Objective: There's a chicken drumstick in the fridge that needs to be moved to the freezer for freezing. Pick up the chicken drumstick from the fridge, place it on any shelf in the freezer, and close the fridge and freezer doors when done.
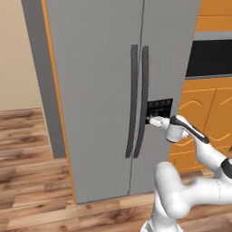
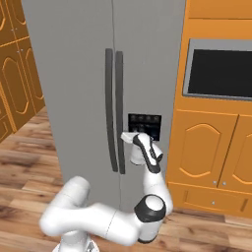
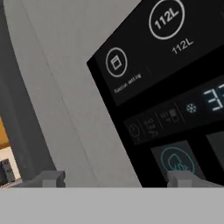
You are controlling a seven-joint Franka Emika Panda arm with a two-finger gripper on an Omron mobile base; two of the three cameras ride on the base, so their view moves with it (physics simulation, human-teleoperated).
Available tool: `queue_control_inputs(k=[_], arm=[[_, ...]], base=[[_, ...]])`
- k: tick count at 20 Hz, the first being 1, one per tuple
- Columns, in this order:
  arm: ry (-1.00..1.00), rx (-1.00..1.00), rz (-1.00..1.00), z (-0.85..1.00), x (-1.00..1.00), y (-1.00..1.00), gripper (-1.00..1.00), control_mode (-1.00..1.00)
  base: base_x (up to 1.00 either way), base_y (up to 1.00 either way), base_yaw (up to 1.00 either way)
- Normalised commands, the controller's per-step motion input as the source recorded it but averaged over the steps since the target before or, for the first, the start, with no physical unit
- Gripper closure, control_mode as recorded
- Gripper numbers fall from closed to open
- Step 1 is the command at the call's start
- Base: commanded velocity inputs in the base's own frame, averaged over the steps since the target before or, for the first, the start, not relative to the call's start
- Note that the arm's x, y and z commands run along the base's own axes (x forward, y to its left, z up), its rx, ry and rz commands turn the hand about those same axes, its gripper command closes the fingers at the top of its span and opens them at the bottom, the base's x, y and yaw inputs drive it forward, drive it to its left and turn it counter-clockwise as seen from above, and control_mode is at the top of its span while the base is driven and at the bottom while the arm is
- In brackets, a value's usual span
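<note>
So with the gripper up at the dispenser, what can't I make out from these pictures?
- Fridge and freezer interiors, and the chicken drumstick: hidden behind the closed doors in both base views.
- Gripper contact with the dispenser panel: too small.
- Door handle: cut off in the hand view.

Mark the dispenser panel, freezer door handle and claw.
dispenser panel [image 2: 147,124]: right base view, upper black face.
freezer door handle [image 2: 119,98]: right base view, upper bar.
claw [image 1: 152,120]: left base view, between fingertips.

Wider door [image 1: 90,90] left of narrower door [image 1: 170,54]; oven [image 2: 219,69] right.
</note>
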Motion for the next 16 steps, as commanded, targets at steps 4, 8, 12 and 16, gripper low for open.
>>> queue_control_inputs(k=[4, 8, 12, 16], arm=[[0.0, 0.0, -0.01, 0.0, 0.7, 0.04, -1.0, -1.0], [0.0, 0.0, 0.0, 0.0, 0.75, 0.0, -1.0, -1.0], [0.0, 0.0, 0.0, 0.0, 0.82, 0.0, -1.0, -1.0], [0.0, 0.0, 0.0, 0.0, 0.77, 0.0, -1.0, -1.0]], base=[[0.0, 0.0, 0.0], [0.0, 0.0, 0.0], [0.0, 0.0, 0.0], [0.0, 0.0, 0.0]])
